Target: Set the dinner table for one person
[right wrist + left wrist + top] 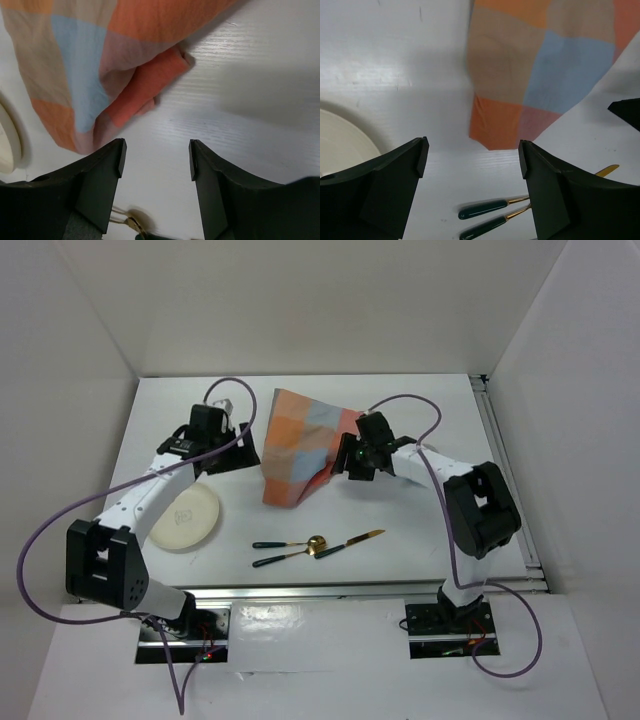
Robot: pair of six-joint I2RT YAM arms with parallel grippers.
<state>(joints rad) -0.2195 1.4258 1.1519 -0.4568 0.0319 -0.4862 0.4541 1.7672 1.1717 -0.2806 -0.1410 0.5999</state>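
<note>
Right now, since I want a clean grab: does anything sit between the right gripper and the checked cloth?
Nothing visible does. Only bare dinner table lies between the open right gripper and the checked cloth's folded edge; the cutlery lies nearer the arm bases.

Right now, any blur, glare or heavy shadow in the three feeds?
Top external: sharp, evenly lit, only soft shadows by the checked cloth. Left wrist: cloth slightly soft, faint sheen on the table. Right wrist: cloth folds crisp, broad shadow on the table, upper right.
</note>
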